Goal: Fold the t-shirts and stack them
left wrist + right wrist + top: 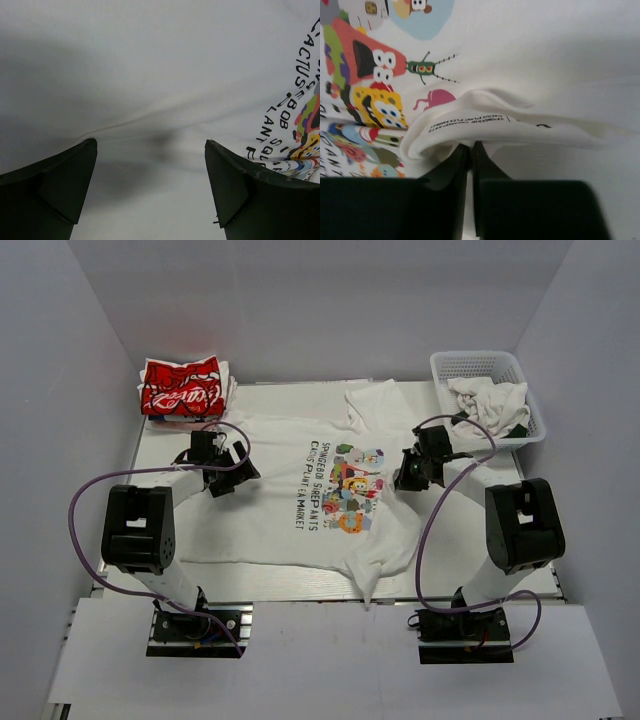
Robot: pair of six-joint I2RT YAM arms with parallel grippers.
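Two shirts show in the top view. The white shirt [290, 510] lies spread on the counter [290, 400], its long axis running left to right, neck end to the right and hem to the left, with one sleeve pointing to the far edge and the other to the near edge. Its print [350, 490] sits sideways on the chest. The red shirt [180, 388] lies folded in the far left corner, close beside the white one. A basket [475, 356] at the far right holds white cloth [490, 398]. The left gripper [225, 465] is over the hem end, and the right gripper [405, 475] is at the neck.

In the left wrist view the left gripper [150, 165] has its fingers [65, 180] wide apart above plain white cloth with a soft crease. Whether they touch it I cannot tell.

In the right wrist view the right gripper [469, 150] is pressed together, pinching a raised fold of the collar [485, 117] beside the cartoon figures.
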